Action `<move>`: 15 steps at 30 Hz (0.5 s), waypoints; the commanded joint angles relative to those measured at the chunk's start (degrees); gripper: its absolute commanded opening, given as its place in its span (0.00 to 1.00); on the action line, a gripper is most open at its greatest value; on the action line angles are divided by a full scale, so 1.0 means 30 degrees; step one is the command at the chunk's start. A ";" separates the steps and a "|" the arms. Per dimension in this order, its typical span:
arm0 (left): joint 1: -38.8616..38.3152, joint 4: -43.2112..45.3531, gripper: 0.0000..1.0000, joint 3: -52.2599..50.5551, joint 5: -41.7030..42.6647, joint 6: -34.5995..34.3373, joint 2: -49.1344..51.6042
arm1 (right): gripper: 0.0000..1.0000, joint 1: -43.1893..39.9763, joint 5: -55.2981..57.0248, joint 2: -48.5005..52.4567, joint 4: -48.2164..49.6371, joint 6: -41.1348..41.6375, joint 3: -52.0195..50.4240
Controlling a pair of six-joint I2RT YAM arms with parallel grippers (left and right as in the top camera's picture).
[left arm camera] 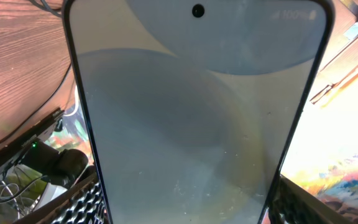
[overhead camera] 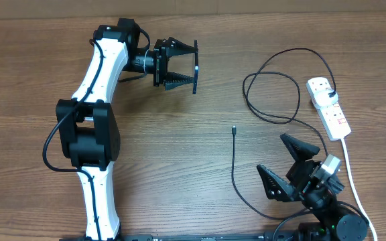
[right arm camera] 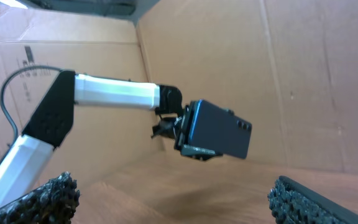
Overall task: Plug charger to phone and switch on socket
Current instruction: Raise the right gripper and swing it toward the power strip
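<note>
One phone (left arm camera: 191, 124), faint "100%" on screen, gripped in left jaws above tabletop (overhead camera: 179, 147), right jaws wide apart and empty, one charger (overhead camera: 233, 164), one socket (overhead camera: 330, 110), both on tabletop

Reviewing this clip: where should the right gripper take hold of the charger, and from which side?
On the straight run of the charger just behind its connector tip, coming down from above with the jaws across the cable. That end lies free and flat on the table, nearest the open right gripper.
</note>
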 commanded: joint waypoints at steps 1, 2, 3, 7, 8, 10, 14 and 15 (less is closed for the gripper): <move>0.0102 0.0007 0.73 0.0590 0.1188 -0.0291 -0.0051 | 1.00 0.0000 0.1435 -0.0131 -0.0423 0.0401 0.1566; 0.0102 0.0007 0.72 0.0590 0.1188 -0.0291 -0.0051 | 1.00 -0.0015 0.1763 -0.0117 -0.0940 -0.0270 0.2193; 0.0102 0.0000 0.72 0.0590 0.1195 -0.0299 -0.0051 | 1.00 -0.0015 0.2113 -0.0080 -0.1617 -0.0954 0.2885; 0.0102 0.0000 0.73 0.0590 0.1188 -0.0299 -0.0051 | 1.00 -0.0015 0.4102 0.0590 -0.5326 -0.2324 0.6018; 0.0102 0.0000 0.73 0.0590 0.1195 -0.0299 -0.0051 | 1.00 -0.0015 0.4401 0.0874 -0.6251 -0.2696 0.6863; 0.0102 -0.0007 0.73 0.0590 0.1195 -0.0299 -0.0051 | 1.00 -0.0015 0.4707 0.1654 -0.8240 -0.3803 0.8706; 0.0102 -0.0007 0.73 0.0590 0.1195 -0.0306 -0.0051 | 1.00 -0.0015 0.5661 0.4197 -1.3296 -0.5952 1.2852; 0.0102 0.0000 0.73 0.0590 0.1195 -0.0306 -0.0051 | 1.00 -0.0015 0.5938 0.5027 -1.4659 -0.6324 1.3930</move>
